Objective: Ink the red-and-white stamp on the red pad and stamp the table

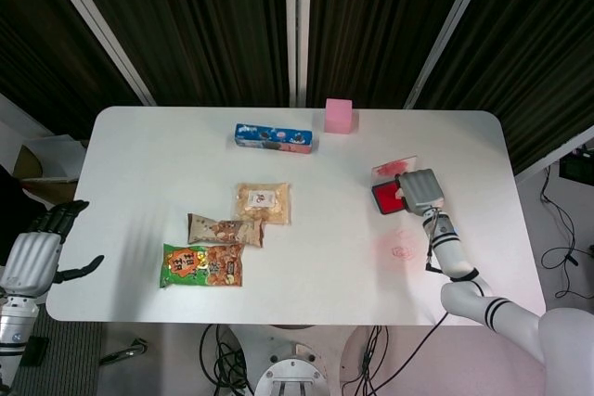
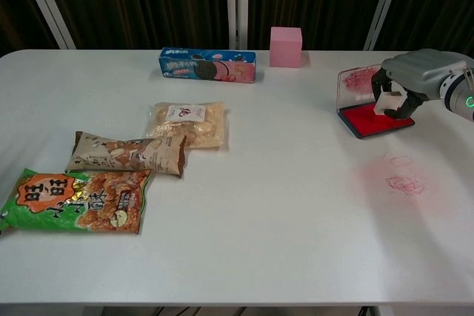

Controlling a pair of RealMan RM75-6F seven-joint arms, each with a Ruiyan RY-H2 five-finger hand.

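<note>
**Stamp on the pad, fresh imprint not yet made**

At the far left, off the table's edge, the left hand (image 1: 35,252) hangs idle with its fingers apart, grasping nothing. On the white table (image 2: 281,234) lie three snack packs: a green bag (image 2: 74,201) nearest the front, a brown bag (image 2: 127,153) behind it, and a clear pouch of crackers (image 2: 189,122) further back. Each is sealed; their printed faces and the clear film show biscuits or crackers inside. Behind them lies a blue biscuit box (image 2: 207,65), closed, and just right of it stands a pink cube (image 2: 286,46).

Further right sits the red pad (image 2: 372,120), its clear lid (image 2: 357,82) tipped up at the back and smeared red inside. The right hand (image 2: 415,78) grasps the red-and-white stamp (image 2: 388,101) from the side, its lower end down at the pad's inked surface; whether it presses or merely touches cannot be told. So the inking step appears to be under way. In front of the pad the table already bears faint red marks (image 2: 404,181). Lifting the stamp and pressing it to the table is what remains.
</note>
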